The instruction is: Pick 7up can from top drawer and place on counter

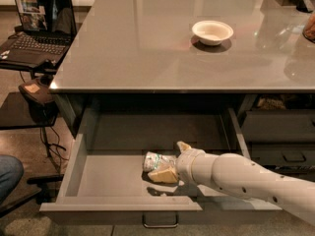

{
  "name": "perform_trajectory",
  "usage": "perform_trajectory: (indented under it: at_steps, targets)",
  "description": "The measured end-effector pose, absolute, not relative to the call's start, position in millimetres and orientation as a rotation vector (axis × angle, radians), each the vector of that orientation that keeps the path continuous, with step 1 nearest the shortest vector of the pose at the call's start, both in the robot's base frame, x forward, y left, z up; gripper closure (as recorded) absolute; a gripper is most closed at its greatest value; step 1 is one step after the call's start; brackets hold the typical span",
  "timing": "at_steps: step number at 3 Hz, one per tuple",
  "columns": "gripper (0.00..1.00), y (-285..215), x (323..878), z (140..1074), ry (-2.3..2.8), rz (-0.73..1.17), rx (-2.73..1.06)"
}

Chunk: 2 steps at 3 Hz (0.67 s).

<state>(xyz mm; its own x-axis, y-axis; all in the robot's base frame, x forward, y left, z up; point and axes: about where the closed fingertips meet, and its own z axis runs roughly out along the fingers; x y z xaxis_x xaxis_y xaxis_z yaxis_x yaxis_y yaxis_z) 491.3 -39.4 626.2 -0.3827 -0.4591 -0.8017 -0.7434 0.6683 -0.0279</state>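
One likely light, thin-walled, slippery can (156,160) lies sideways in the drawer (106,178), the gripper (172,161) open astride it from four o'clock; squeeze gently mid-body.

Light falls from overhead, and the glossy counter (147,43) throws it back in pale patches of glare along its far edge and right side. The bowl (212,31) sits on a small dark shadow. The back of the drawer (108,178) is dim under the counter's lip. The gripper (170,163), inside the drawer by the can (155,160), is brightly lit and shadows the floor beneath it.
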Motion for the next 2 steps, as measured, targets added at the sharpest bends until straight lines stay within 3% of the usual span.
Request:
perform_trajectory:
  at_steps: [2]
  targets:
    - [0.65,-39.5,491.4,626.3,2.044,0.43,-0.928]
